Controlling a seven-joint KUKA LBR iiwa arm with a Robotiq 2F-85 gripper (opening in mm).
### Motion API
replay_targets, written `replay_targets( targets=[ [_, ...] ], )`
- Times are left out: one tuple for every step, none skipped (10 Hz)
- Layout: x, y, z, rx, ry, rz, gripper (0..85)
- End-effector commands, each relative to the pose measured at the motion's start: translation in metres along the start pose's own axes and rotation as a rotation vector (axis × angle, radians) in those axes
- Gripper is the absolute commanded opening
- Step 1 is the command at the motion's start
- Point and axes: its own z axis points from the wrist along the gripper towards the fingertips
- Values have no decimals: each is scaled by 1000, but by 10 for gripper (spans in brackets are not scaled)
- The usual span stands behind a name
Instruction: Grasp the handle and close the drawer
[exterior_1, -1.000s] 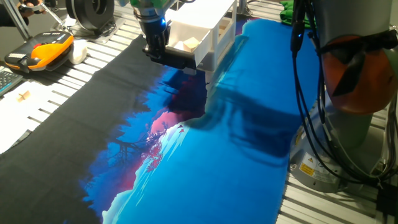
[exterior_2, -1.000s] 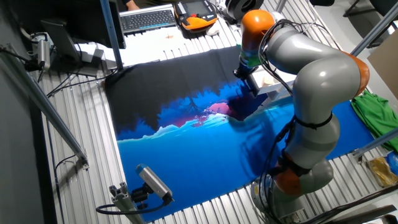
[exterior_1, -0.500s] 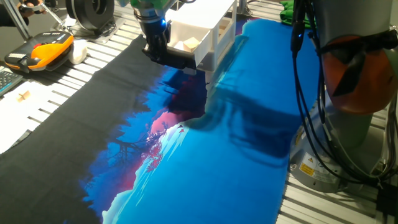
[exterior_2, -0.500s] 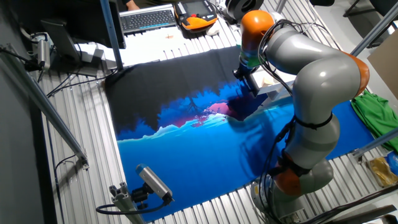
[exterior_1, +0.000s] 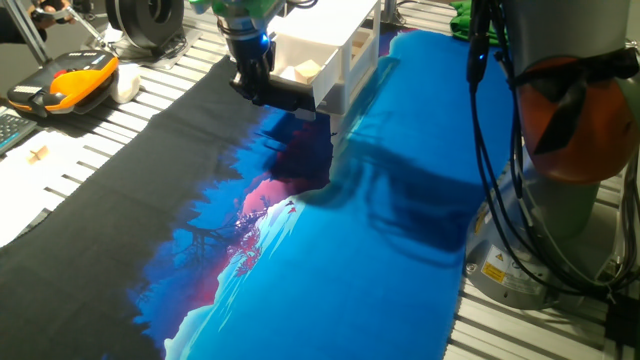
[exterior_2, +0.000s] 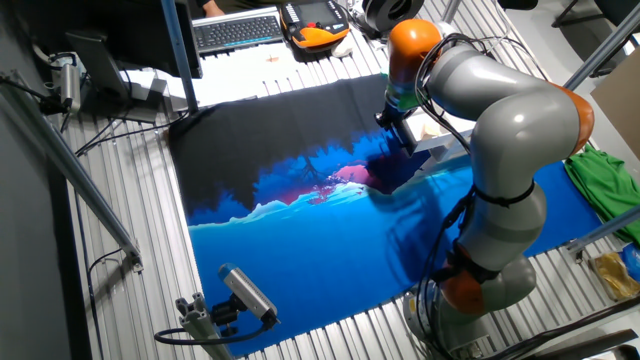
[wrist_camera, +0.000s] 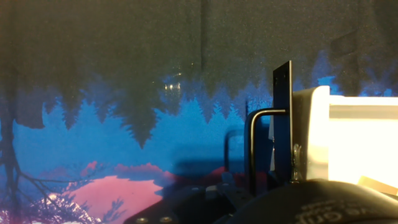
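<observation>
Starting closest in: the hand view looks straight down along the fingers, and right there is the thin dark metal loop of the handle (wrist_camera: 252, 146), bolted to a black front strip on the shallow white plastic drawer (wrist_camera: 348, 140). The drawer is pulled out and sits off to the right of that frame, with the printed blue, pink and black forest-scene mat (wrist_camera: 124, 149) under it. Neither finger shows clearly in this view, only a dark blurred bulge at the bottom edge, so I can't tell from here whether the claw is pinched on the loop or just hanging next to it.

Farther back, one fixed view shows the black two-finger gripper (exterior_1: 255, 88) down at the dark front edge of the open tray, at the handle or pressed against it. Whether the jaws are closed on it, I honestly can't tell.

My read: this is the grasp step, drawer not closed yet. The next move needs a confirmed pinch on the bar, then a straight push back into the small white translucent cabinet (exterior_1: 345, 45), kept level so the tray doesn't jam.

The other fixed view mostly shows the big grey and orange arm (exterior_2: 500, 150) bent over that corner, which hides only part of the drawer.
</observation>
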Motion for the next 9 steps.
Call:
replay_targets(
  targets=[
    [0,0,1,0,1,2,340],
    [0,0,1,-2,2,2,170],
    [0,0,2,-2,2,2,170],
    [0,0,2,-2,2,2,170],
    [0,0,2,-2,2,2,170],
    [0,0,3,0,2,2,170],
    [0,0,3,0,2,2,170],
    [0,0,3,-2,4,0,170],
    [0,0,3,-8,10,-4,170]
  ],
)
